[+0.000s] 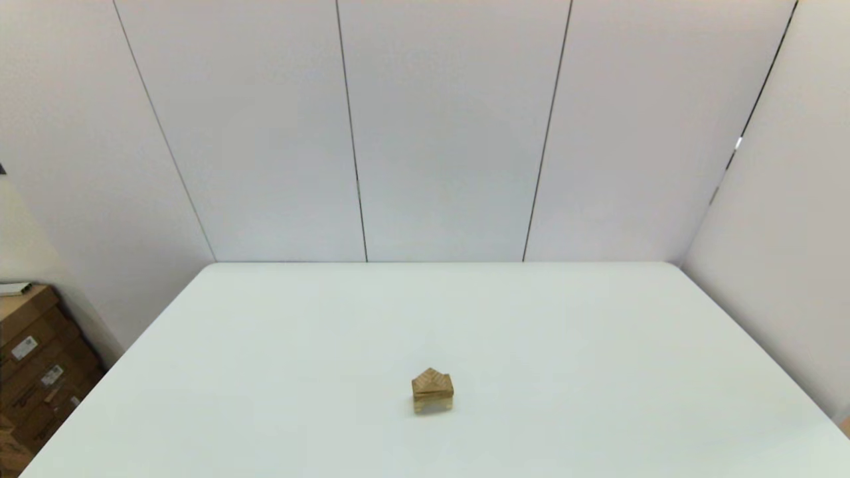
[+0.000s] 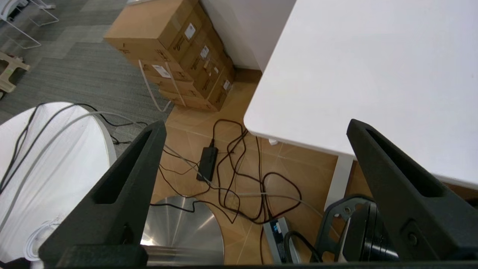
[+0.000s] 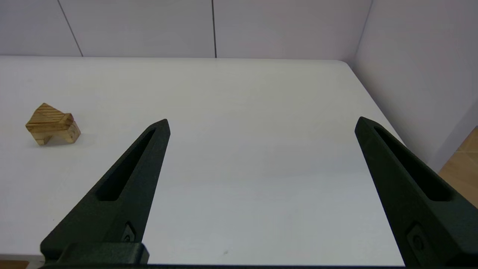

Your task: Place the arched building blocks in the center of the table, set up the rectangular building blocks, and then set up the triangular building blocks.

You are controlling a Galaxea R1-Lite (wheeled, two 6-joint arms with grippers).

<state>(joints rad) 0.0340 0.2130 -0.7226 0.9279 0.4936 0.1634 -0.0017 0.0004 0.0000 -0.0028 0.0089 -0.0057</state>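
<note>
Block stack at bench centre, nearer front edge: triangular block atop arched block. Left end effector parked off bench's left corner, fingers apart; right end effector over right side, fingers apart.

labels on the cardboard boxes are too small to read.

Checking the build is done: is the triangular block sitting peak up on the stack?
Yes, peak up: the triangular block tops the stack, point uppermost.
</note>
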